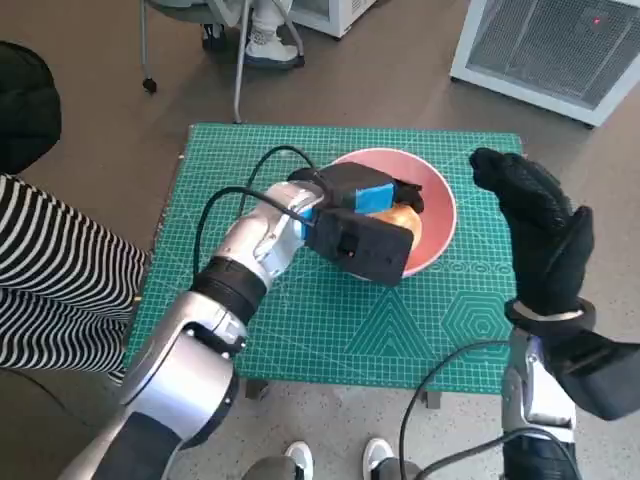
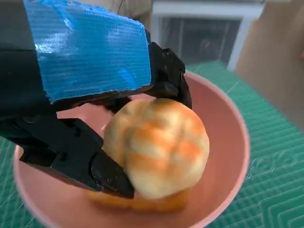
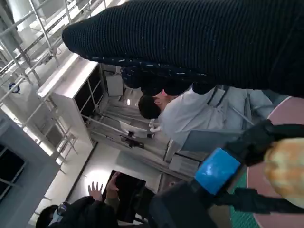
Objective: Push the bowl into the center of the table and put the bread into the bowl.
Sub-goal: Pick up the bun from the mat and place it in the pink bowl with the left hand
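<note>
we judge the task nearly finished. the pink bowl (image 1: pixel 437 205) sits on the green cutting mat (image 1: pixel 330 330) that covers the table, a little to the far right of the middle rather than dead centre, so the push looks done or close to it. our left hand (image 1: pixel 362 200) reaches over the bowl from the near left, and its black fingers (image 2: pixel 99 168) are pinching the bread roll (image 2: pixel 159 152) from two sides. in the left wrist view the roll is down inside the bowl, and its base is above another piece of bread, and we cannot be sure it bears its own weight yet.

our right hand (image 1: pixel 535 230) stands upright just to the right of the bowl, its gloved fingers together and slightly curled, holding nothing and not touching the rim as far as we can tell.

what is left, in our judgement: let go of the roll, lift the left hand out, and perhaps nudge the bowl slightly nearer and leftward. a person in a striped sleeve (image 1: pixel 50 270) is at the left edge.
</note>
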Motion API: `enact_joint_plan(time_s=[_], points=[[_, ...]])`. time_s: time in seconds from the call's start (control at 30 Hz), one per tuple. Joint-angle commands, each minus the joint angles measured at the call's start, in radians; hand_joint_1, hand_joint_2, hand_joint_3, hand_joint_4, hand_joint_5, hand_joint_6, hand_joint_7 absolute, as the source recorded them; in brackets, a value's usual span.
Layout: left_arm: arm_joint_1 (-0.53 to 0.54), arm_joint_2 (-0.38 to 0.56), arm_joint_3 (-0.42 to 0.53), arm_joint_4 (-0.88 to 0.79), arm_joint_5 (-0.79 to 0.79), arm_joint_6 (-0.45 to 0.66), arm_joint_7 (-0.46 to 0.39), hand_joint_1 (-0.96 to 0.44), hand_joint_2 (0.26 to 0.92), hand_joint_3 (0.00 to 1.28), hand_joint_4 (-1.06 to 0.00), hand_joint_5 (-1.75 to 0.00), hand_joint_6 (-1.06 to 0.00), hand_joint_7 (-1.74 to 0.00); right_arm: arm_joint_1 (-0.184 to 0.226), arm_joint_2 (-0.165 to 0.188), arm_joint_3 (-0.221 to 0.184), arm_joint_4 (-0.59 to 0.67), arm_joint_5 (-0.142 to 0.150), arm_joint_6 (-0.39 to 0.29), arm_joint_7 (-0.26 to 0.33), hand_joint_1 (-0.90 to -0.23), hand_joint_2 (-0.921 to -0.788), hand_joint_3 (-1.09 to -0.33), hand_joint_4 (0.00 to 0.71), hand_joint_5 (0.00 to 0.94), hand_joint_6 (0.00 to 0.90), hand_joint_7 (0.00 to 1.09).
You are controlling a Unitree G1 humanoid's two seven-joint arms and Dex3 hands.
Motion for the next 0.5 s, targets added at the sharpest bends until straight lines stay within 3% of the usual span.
enact_joint_plan(time_s=[0.03, 0.2, 0.3, 0.5], points=[[0.027, 0.024, 0.011, -0.037, -0.007, -0.042, 0.077, -0.60, 0.858, 0.00, -0.06, 0.00, -0.15, -0.15, 0.023, 0.002, -0.004, 0.007, 0.013, -0.001, 0.004, -0.770, -0.921, -0.801, 0.187, 0.000, 0.055, 0.51], [0.068, 0.049, 0.085, -0.061, -0.098, -0.124, 0.087, -0.70, 0.885, 0.01, -0.05, 0.00, -0.14, -0.13, 0.022, -0.001, -0.007, 0.011, 0.009, -0.005, 0.002, -0.770, -0.921, -0.801, 0.186, 0.000, 0.054, 0.51], [0.092, 0.061, 0.142, -0.073, -0.167, -0.167, 0.070, -0.77, 0.912, 0.09, -0.03, 0.00, -0.12, -0.11, 0.017, -0.002, -0.008, 0.017, 0.007, -0.007, 0.001, -0.771, -0.921, -0.802, 0.187, 0.000, 0.054, 0.51], [0.188, 0.083, 0.293, -0.176, -0.372, -0.242, -0.003, -0.77, 0.920, 0.27, 0.00, 0.00, -0.10, -0.09, 0.007, -0.001, -0.007, 0.018, -0.003, -0.006, -0.009, -0.770, -0.921, -0.802, 0.191, 0.003, 0.054, 0.51]])
